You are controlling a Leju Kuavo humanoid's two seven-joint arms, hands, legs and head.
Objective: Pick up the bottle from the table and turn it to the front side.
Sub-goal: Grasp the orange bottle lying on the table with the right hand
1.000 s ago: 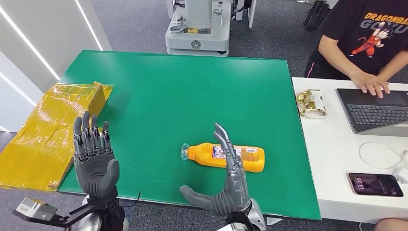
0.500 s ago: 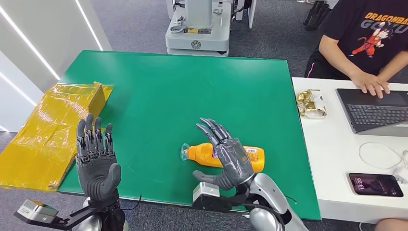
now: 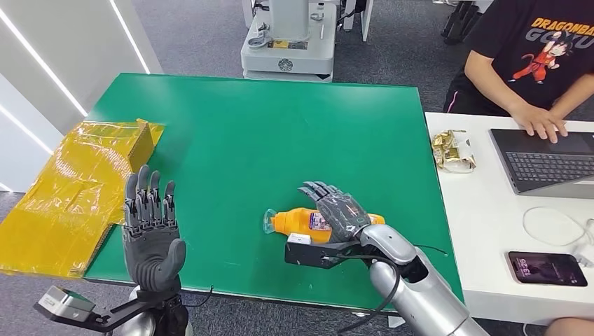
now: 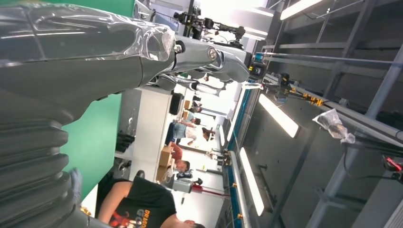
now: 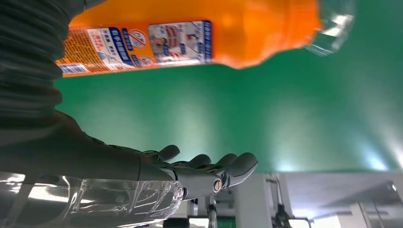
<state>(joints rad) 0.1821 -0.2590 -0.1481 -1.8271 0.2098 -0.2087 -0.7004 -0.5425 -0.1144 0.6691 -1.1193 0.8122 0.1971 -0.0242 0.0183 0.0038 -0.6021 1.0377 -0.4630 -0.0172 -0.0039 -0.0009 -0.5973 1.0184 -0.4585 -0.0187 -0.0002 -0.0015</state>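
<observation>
Bottle lay on its side on green table, near front edge, clear cap to robot's left. Right hand was poised over bottle's mid-body, fingers spread, not gripping; wrist cam showed a gap, prob. pre-grasp. Left hand was raised, open, fingers up, holding nothing, apparently on standby, well apart from bottle.

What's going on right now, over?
Right hand open over bottle, no grip. Left hand open, raised. Bottle lying on table. Nothing in the way.
</observation>
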